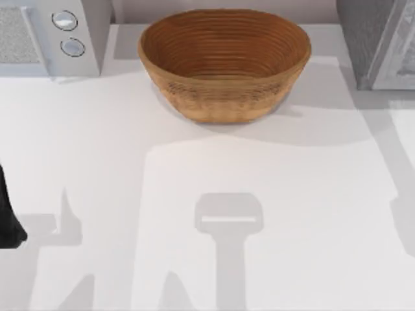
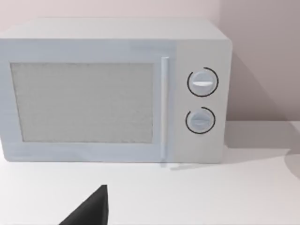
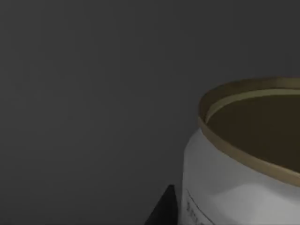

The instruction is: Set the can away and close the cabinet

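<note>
The can (image 3: 234, 187) stands upright close in front of my right wrist camera. It has a dull gold rim and lid and a white label, and a dark grey surface lies behind it. One black fingertip (image 3: 163, 211) of my right gripper sits right beside the can's wall; whether it touches is unclear. The grey cabinet (image 1: 379, 45) is at the table's far right corner. My left arm (image 1: 10, 220) rests at the table's left edge, and one of its fingertips (image 2: 89, 211) points toward the microwave.
A large woven basket (image 1: 224, 65) sits at the back middle of the white table (image 1: 207, 194). A white microwave (image 1: 48, 35), also seen as the microwave (image 2: 112, 91) in the left wrist view, fills the far left corner with its door shut.
</note>
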Tool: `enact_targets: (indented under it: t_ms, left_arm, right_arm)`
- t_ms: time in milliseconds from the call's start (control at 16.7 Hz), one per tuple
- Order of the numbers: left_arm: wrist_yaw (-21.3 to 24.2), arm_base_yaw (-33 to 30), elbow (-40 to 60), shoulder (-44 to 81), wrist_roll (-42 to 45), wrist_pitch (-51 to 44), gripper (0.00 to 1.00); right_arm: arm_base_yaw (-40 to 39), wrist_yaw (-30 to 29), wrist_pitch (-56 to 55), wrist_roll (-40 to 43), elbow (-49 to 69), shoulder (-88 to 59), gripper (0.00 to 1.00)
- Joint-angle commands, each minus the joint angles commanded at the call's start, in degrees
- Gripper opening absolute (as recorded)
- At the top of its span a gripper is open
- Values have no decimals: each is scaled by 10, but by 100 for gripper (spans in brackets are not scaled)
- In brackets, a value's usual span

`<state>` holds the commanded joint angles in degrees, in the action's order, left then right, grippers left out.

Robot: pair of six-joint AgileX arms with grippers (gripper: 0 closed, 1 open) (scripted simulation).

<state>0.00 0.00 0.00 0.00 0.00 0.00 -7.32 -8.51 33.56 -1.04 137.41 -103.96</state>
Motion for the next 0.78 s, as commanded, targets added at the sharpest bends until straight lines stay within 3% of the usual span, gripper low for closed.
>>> enact_targets:
  t_ms: [360,780]
  left_arm:
    - [0,0,0,0,0,0,100]
    - [0,0,0,0,0,0,100]
  right_arm:
    - [15,13,46,0,180,-134,0]
    - [17,15,54,0,212,-158,0]
